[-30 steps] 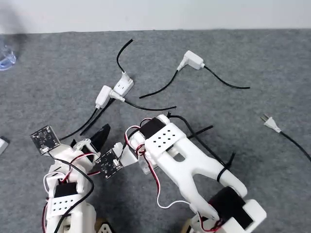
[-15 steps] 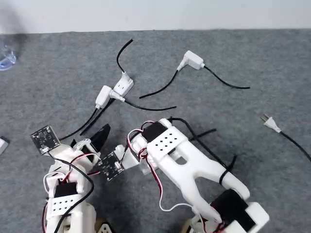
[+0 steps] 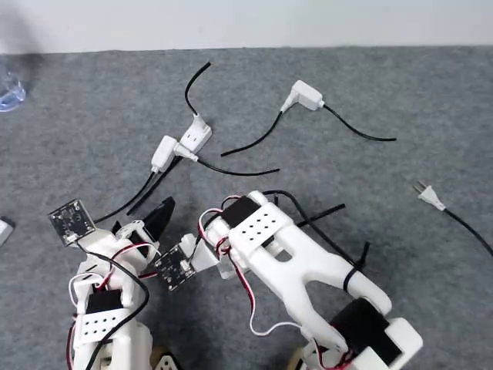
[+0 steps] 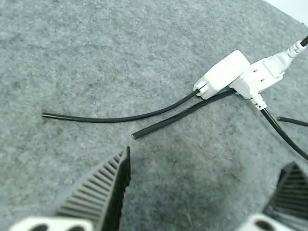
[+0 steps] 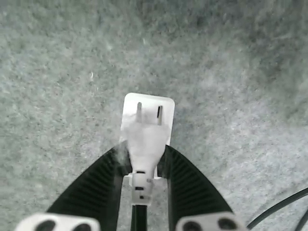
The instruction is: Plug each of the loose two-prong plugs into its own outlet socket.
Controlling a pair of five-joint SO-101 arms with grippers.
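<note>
In the right wrist view my right gripper [image 5: 144, 155] is shut on a white two-prong plug [image 5: 144, 137]. Its prongs show against a white socket block [image 5: 130, 103] lying on the grey mat just ahead. From above, the white right arm [image 3: 266, 227] covers that spot. My left gripper [image 4: 202, 197] stands open and empty over the mat, short of two white socket pieces [image 4: 224, 74] with loose-ended black cables. From above, the left gripper [image 3: 142, 223] sits at the lower left. A loose plug [image 3: 428, 196] lies far right.
Two white connectors [image 3: 181, 145] with black cords lie in the middle of the mat, and another white connector [image 3: 306, 96] lies farther back. Loose black cable ends [image 4: 86, 118] cross the mat ahead of the left gripper. A pale wall borders the mat's far edge.
The right arm has shifted slightly over the mat, its wrist board moving a little. The left arm and the connectors have stayed put.
</note>
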